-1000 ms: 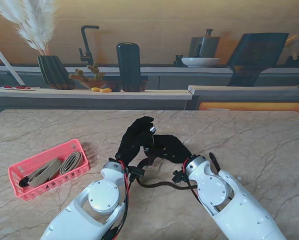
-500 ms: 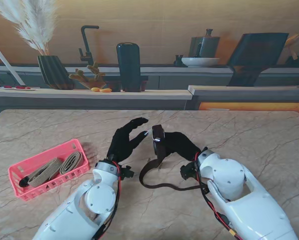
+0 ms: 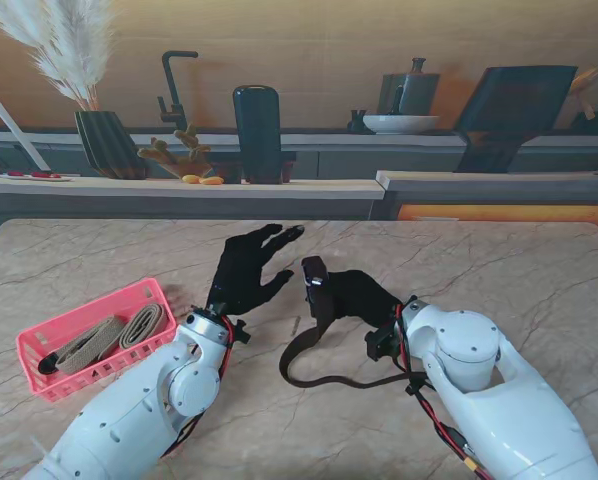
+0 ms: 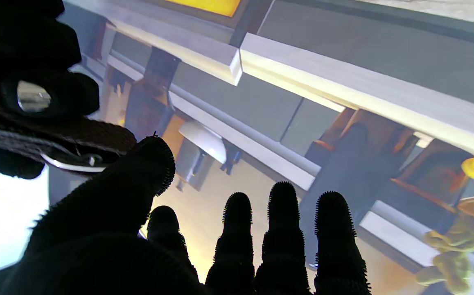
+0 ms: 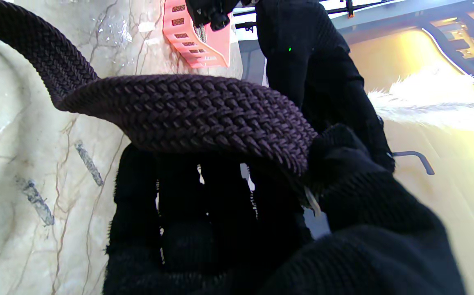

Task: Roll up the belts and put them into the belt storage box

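While right hand (image 3: 354, 295) grips dark belt (image 3: 319, 330), left hand (image 3: 247, 268) beside it

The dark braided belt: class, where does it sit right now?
In the stand view, the dark braided belt is mid-table, its upper end held in the right hand, its tail looping on the table nearer me.

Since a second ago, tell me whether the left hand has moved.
Yes. The left hand has let go of the dark belt and drawn left, toward the pink box, fingers spread.
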